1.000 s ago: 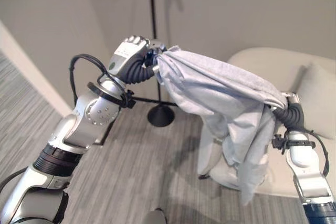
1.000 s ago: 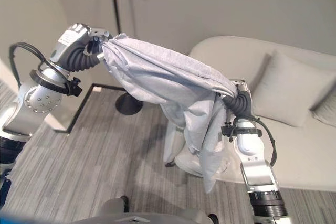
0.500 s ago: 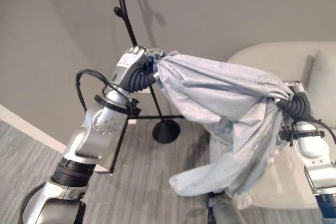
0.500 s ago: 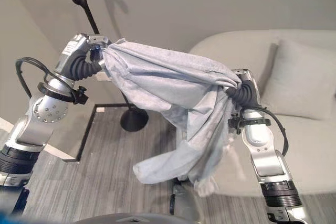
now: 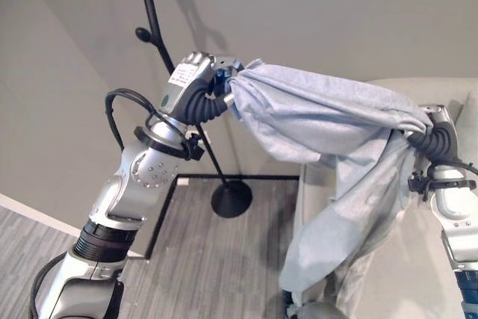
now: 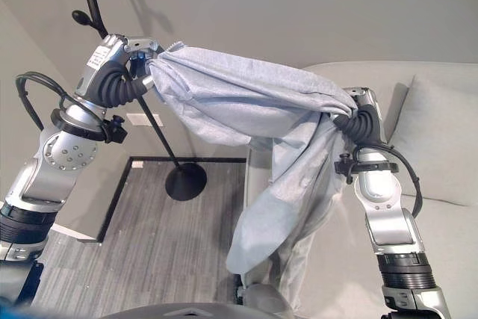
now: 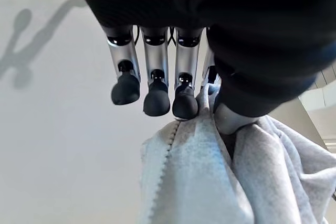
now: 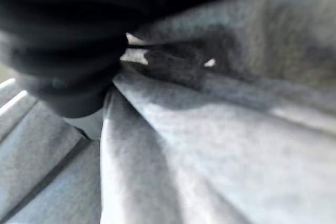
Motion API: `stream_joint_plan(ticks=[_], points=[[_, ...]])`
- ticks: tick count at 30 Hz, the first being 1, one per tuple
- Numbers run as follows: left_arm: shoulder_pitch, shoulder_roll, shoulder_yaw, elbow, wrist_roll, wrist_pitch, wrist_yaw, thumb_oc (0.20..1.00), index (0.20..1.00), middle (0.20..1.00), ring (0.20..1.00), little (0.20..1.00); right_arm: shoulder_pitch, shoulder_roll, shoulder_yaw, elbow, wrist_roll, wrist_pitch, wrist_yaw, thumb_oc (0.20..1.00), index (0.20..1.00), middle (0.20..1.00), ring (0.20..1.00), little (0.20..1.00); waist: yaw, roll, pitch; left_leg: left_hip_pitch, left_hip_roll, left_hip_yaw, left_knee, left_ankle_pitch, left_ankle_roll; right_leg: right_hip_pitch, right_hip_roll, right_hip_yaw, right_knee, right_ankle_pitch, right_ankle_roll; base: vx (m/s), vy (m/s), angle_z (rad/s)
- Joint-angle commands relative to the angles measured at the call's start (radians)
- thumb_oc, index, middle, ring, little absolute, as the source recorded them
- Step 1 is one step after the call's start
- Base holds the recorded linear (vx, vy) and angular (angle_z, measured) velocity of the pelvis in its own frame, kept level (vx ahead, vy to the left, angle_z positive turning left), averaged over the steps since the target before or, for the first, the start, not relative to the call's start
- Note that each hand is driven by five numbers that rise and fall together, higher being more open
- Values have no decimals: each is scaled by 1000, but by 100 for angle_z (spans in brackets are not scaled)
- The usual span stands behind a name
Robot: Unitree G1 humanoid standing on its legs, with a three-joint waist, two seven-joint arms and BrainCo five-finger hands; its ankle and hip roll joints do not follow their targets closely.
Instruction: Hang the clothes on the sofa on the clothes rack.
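Up high, the left hand (image 5: 196, 74) pinches the grey shirt (image 5: 328, 121) beside the rack (image 5: 154, 16); the right hand (image 6: 364, 106) is buried in cloth, closed on the shirt's other end.

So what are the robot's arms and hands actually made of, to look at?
Silver-grey metal arm segments with round bolted joints and black ribbed collars. Each wrist wears a dark ribbed cover. The left robot hand has silver fingers with dark rounded tips and a white label on its back; black cables loop beside both forearms.

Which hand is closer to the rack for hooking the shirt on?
Probably the left hand. It grips one end of the shirt right beside the rack pole. The right hand holds the other end over by the sofa.
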Motion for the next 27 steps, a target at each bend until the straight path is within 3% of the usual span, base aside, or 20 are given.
stream_joint_plan(ticks=[1,3,4,6,7,8,9,10,13,17,21,27], points=[[-13,30,29,-1,-41,3,11,200,200,200,200,200,6,-37,-76,-62,60,-55,-31,200,200,200,200,200,-18,-40,-60,15,14,119,17,167,74,95,-59,22,-11,-71,93,127,-87,15],[-16,25,26,-4,-47,1,6,200,200,200,200,200,12,-43,-82,-60,59,-51,-35,200,200,200,200,200,-15,-50,-49,-26,80,194,1,156,96,125,-74,9,-10,-93,93,136,-21,17],[-23,25,27,-4,-47,1,5,200,200,200,200,200,14,-45,-88,-65,59,-52,-35,200,200,200,200,200,-13,-56,-51,-28,102,219,-64,126,107,130,-85,6,-10,-99,101,124,56,24],[-36,25,21,2,-50,-1,3,200,200,200,200,200,10,-46,-96,-63,58,-52,-44,200,200,200,200,200,-3,-67,-52,-39,115,234,-190,83,110,138,-109,7,-10,-105,120,114,85,13],[-41,27,15,5,-52,-1,3,200,200,200,200,200,8,-46,-96,-59,58,-53,-46,200,200,200,200,200,3,-68,-52,-53,121,228,-263,89,102,143,-117,8,-9,-113,127,100,113,-6],[-45,33,12,9,-53,-1,7,200,200,200,200,200,6,-45,-92,-57,60,-53,-49,200,200,200,200,200,15,-65,-49,-77,125,208,-325,114,92,155,-121,15,-12,-121,135,177,163,21],[-46,43,8,15,-56,0,17,200,200,200,200,200,-2,-49,-85,-43,61,-54,-53,200,200,200,200,200,30,-52,-52,-77,134,154,-457,189,65,174,-120,29,-15,-137,141,193,171,24],[-45,46,5,17,-59,-1,23,200,200,200,200,200,-7,-53,-79,-35,61,-55,-58,200,200,200,200,200,40,-46,-50,-84,140,120,-490,220,52,186,-124,38,-16,-143,144,214,186,4],[-40,59,6,14,-67,0,31,200,200,200,200,200,-11,-61,-72,-24,60,-53,-61,200,200,200,200,200,44,-30,-48,-98,171,79,-586,265,16,211,-137,57,-18,-162,156,164,184,-14],[-44,72,2,25,-74,-3,44,200,200,200,200,200,-21,-67,-68,-14,57,-50,-71,200,200,200,200,200,56,-16,-38,-142,186,70,-574,293,7,237,-161,94,-20,-175,171,137,243,-3],[-35,74,5,20,-74,-9,32,200,200,200,200,200,-6,-54,-72,-14,44,-44,-51,200,200,200,200,200,52,4,-54,-114,165,62,-541,247,3,252,-208,125,-18,-168,197,160,323,-49],[-91,80,-43,47,-73,-10,26,200,200,200,200,200,-8,-21,-89,-10,20,-31,-66,200,200,200,200,200,48,-29,-57,-140,96,134,-468,176,52,198,-308,131,0,-123,242,75,295,-29]])
